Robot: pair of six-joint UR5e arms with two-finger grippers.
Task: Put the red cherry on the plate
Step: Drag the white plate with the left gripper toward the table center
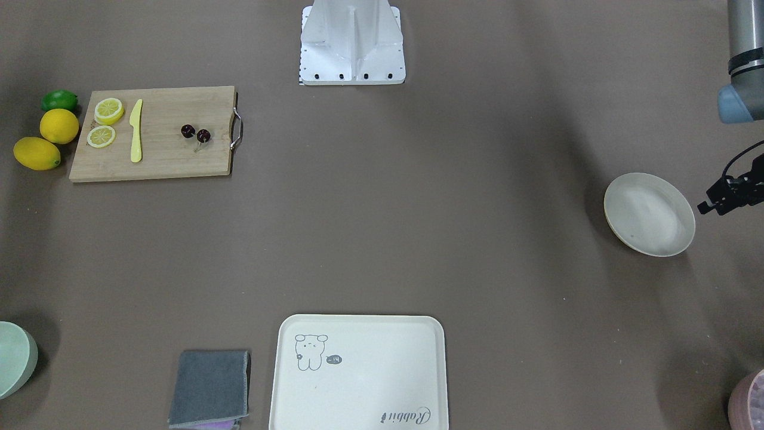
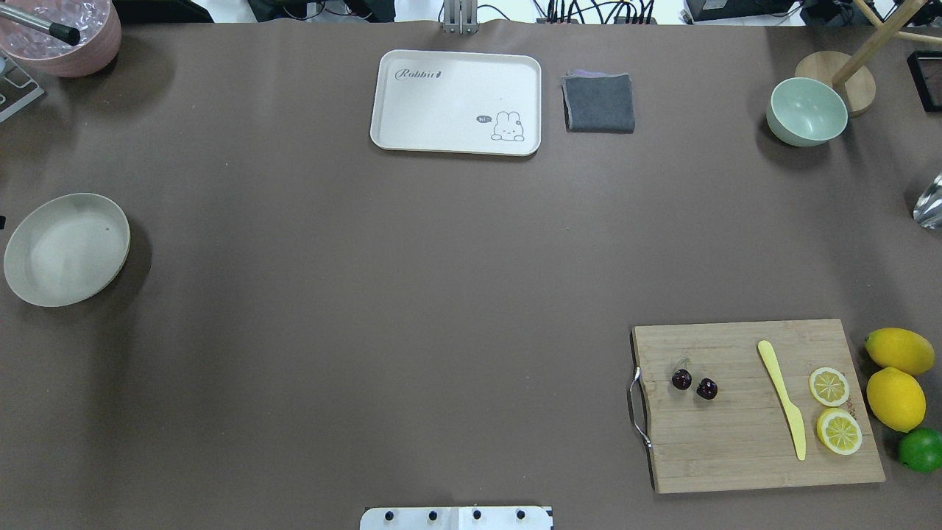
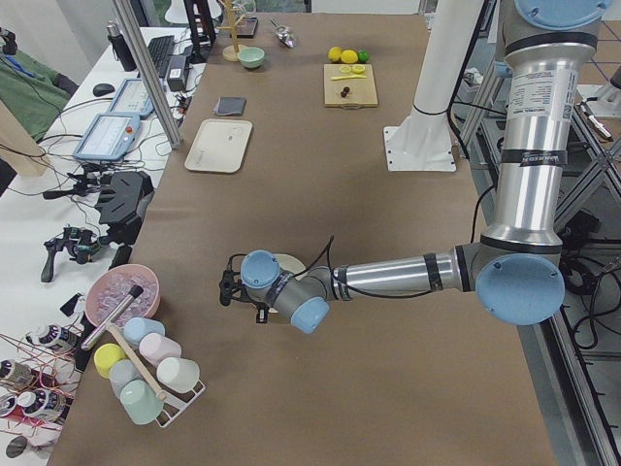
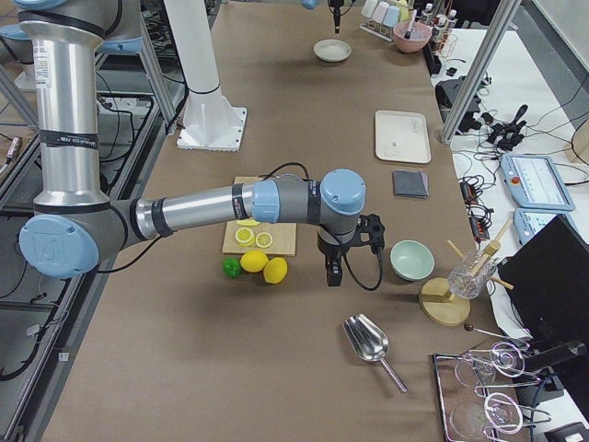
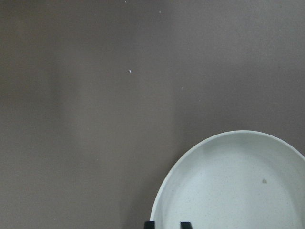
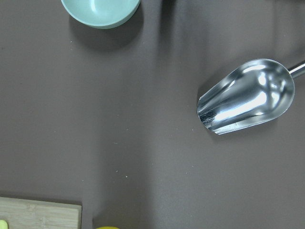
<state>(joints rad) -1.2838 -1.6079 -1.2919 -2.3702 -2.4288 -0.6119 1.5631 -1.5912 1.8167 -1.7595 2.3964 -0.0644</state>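
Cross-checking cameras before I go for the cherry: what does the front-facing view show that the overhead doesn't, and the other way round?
Only front-facing: the left gripper, beside the plate, and part of its arm.
Only overhead: the scoop's edge and a wooden stand; no arm shows.
Both: the cherry on the board, the empty plate, the tray, the cloth.

You have soft, even overhead light throwing faint shadows beside the plate (image 2: 66, 250) and bowl (image 2: 806, 110), hard glare on the metal scoop (image 6: 248, 102), and mildly soft wrist views.
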